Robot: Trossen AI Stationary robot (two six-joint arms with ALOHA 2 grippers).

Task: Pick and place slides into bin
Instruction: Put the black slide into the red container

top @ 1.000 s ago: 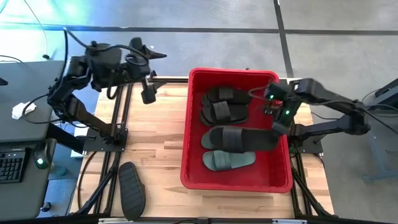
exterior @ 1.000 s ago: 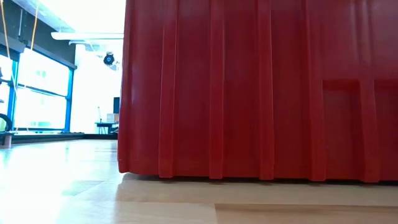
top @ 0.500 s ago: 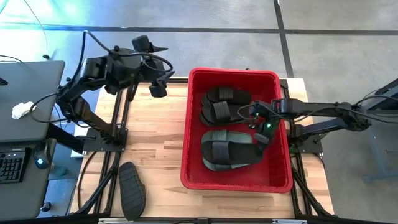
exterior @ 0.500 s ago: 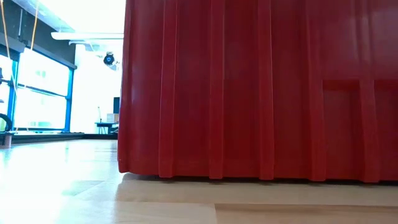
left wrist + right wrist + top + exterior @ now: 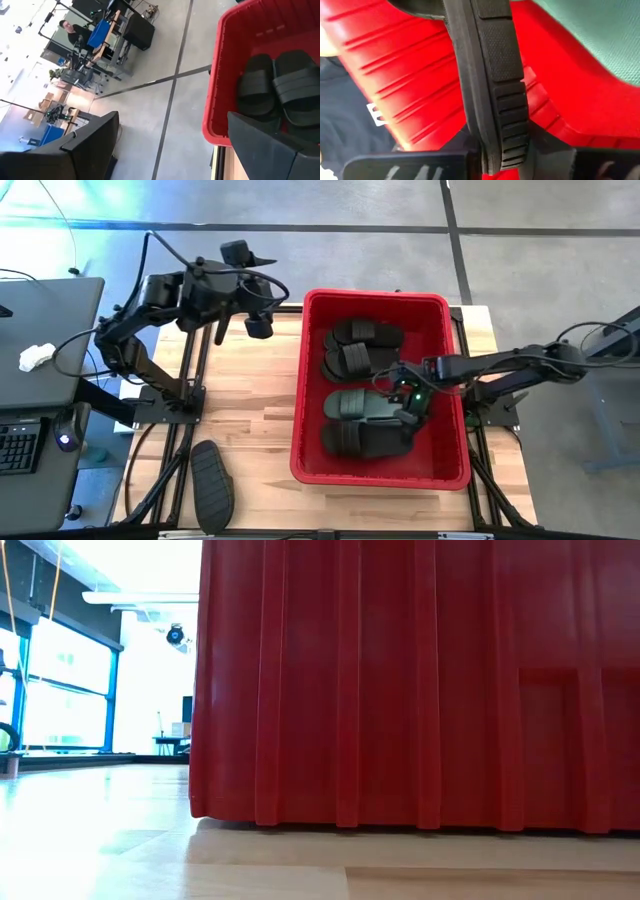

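Observation:
The red bin stands on the table's right half and fills the low view. Two black slides lie side by side in its far part, also seen in the left wrist view. A dark green slide lies in the bin's middle, with a black slide on its near side. My right gripper is low inside the bin, shut on that black slide. My left gripper hangs open above the table's far edge, left of the bin. Another dark slide lies on the table at the near left. My right gripper pinches the black slide's sole edge between its two fingers, at the slide's end toward the table's right. The fingers come from the table's right, slanting down. The slide sits low in the bin beside the green slide; whether it rests on the floor I cannot tell.
The bin's walls rise around my right gripper. A desk with a keyboard stands beyond the table's left edge. Bare wooden tabletop lies between the left arm's base and the bin. A person sits far off in the room.
My right gripper has gone down into the bin and toward the table's left, rolling as it went, with the black slide still in its hold. That slide now lies on the green slide's near side. My left gripper has shifted a little toward the bin and rolled.

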